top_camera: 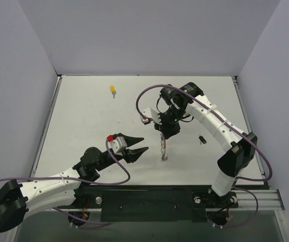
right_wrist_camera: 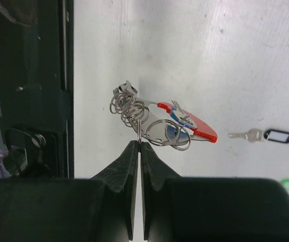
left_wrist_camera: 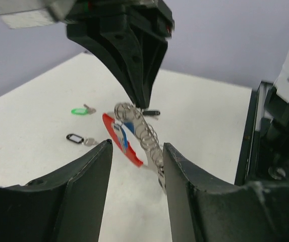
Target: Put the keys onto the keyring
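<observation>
Keyring (right_wrist_camera: 182, 126) hangs clear of the surface (top_camera: 83, 121), caught by one of its silver rings in our right claw (right_wrist_camera: 139, 143), which is clenched tight. We judge it is held aloft so the loops dangle free and within reach. Our left claw (top_camera: 143, 144) is released, jaws spread just beside the dangling chain and grasping nothing, probably lined up to steady it. Loose on the surface lie a yellow key (top_camera: 113, 89), a black key (top_camera: 201, 139) and a green key (left_wrist_camera: 78, 111).
</observation>
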You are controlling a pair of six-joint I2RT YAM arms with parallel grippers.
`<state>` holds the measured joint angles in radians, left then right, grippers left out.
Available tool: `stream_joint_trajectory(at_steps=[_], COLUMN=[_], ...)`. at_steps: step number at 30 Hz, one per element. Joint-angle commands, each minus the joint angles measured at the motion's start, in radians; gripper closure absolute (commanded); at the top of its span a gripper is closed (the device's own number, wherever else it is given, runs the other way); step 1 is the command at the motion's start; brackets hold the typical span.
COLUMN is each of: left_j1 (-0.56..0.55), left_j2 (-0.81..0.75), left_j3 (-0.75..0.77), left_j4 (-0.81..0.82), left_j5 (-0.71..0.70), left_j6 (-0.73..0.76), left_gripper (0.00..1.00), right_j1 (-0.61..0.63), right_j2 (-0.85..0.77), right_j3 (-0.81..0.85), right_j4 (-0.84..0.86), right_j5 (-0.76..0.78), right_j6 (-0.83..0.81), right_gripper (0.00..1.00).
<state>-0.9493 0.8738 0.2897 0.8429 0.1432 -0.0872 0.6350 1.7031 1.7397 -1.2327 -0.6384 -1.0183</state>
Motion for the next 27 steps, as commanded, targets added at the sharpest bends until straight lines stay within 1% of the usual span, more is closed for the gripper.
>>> stream_joint_trajectory(at_steps=[1,2,5,6,7,11,17,22,27], left_j1=[-0.045,-0.054,-0.072,-0.080,-0.085,-0.092,-0.095,-0.094,-0.094], left_j2=[0.028,0.040,0.131,0.149,0.187,0.281,0.369,0.435,0.479], left_j3=[0.081,0.089,0.126,0.132,0.147,0.170,0.180,0.186,0.187], left_j4=[-0.225,-0.220,-0.179,-0.153,-0.137,0.004,0.155,0.257,0.318], left_j5=[0.000,-0.004,-0.020,-0.028,-0.033,-0.069,-0.135,-0.134,-0.156], left_j6=[0.153,0.164,0.194,0.199,0.205,0.222,0.239,0.225,0.210], left_gripper=[0.46,0.46,0.45,0.42,0.41,0.41,0.48,0.55,0.55], right_j1=[0.049,0.055,0.058,0.060,0.063,0.075,0.075,0.074,0.069], right_j2=[0.032,0.049,0.072,0.076,0.082,0.095,0.095,0.101,0.098], right_j3=[0.098,0.110,0.149,0.149,0.150,0.150,0.144,0.150,0.155], right_j4=[-0.231,-0.260,-0.290,-0.291,-0.297,-0.313,-0.317,-0.323,-0.333], right_j5=[0.284,0.311,0.327,0.330,0.333,0.338,0.303,0.270,0.224], right_j6=[0.043,0.044,0.050,0.052,0.053,0.047,0.038,0.034,0.023], right_gripper=[1.00,1.00,1.00,1.00,1.00,1.00,1.00,1.00,1.00])
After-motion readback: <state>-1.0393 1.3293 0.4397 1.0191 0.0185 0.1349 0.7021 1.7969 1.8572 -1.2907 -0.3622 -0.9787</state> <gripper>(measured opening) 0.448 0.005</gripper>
